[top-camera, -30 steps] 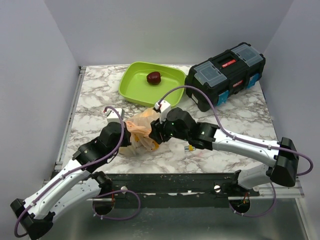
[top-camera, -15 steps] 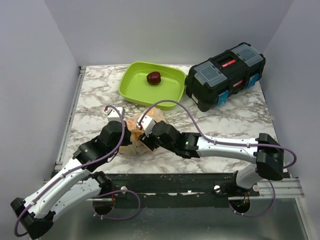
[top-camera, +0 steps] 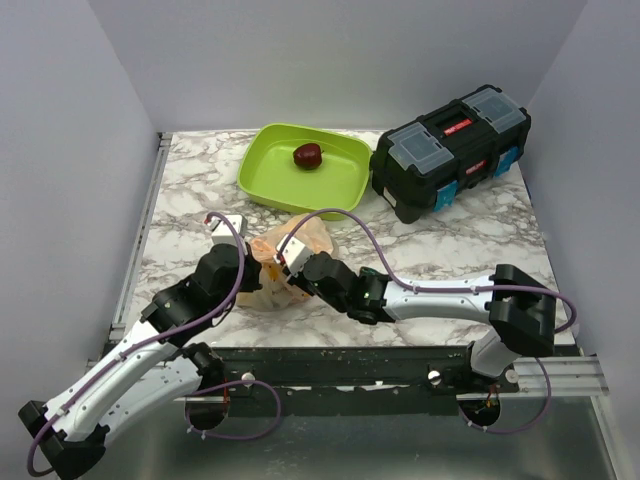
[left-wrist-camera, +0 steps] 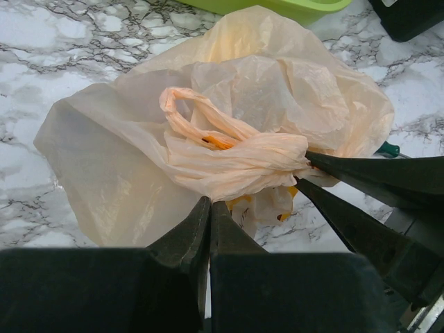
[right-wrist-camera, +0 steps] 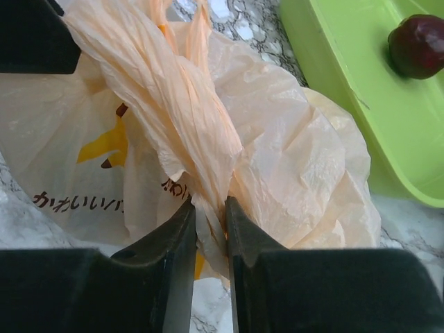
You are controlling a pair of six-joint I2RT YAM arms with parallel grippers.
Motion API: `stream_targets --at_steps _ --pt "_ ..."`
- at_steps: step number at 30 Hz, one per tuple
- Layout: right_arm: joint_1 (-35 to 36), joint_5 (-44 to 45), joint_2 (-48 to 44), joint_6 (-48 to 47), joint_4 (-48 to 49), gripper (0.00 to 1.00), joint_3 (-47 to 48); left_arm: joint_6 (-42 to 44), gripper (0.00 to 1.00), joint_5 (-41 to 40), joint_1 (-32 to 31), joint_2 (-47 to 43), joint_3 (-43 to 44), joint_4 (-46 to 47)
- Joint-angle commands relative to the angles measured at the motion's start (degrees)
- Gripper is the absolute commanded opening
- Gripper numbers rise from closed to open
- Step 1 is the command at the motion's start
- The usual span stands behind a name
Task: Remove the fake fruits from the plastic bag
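Pale-orange plastic bag lies crumpled, right jaws pinching its twisted handle, left jaws closed

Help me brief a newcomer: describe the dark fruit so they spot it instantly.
Find the black toolbox at the far right; the lime-green tray lies just left of it. The glossy dark red fruit sits alone in that tray, outside the pale-orange bag.
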Motion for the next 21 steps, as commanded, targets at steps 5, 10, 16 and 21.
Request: stream_targets --at_steps 5,10,16,21 --pt "0.14 5.14 -3.11 5.16 6.31 0.08 -6.32 -0.32 0.0 -1.94 0.09 -2.8 1.05 0.22" --pt "-0.07 3.45 -8.54 12.82 7.03 0.01 -10.77 -2.07 0.0 -3.18 0.09 -4.76 0.51 -1.57" --pt "-3.42 -7.24 -14.45 22.36 7.95 0.01 -15.06 -2.85 0.0 -3.88 0.14 -8.23 -0.4 -1.56" --pt "-3.68 -11.97 -14.35 25.33 6.93 0.01 -14.72 -0.15 0.32 0.17 0.17 -10.32 0.03 -0.1"
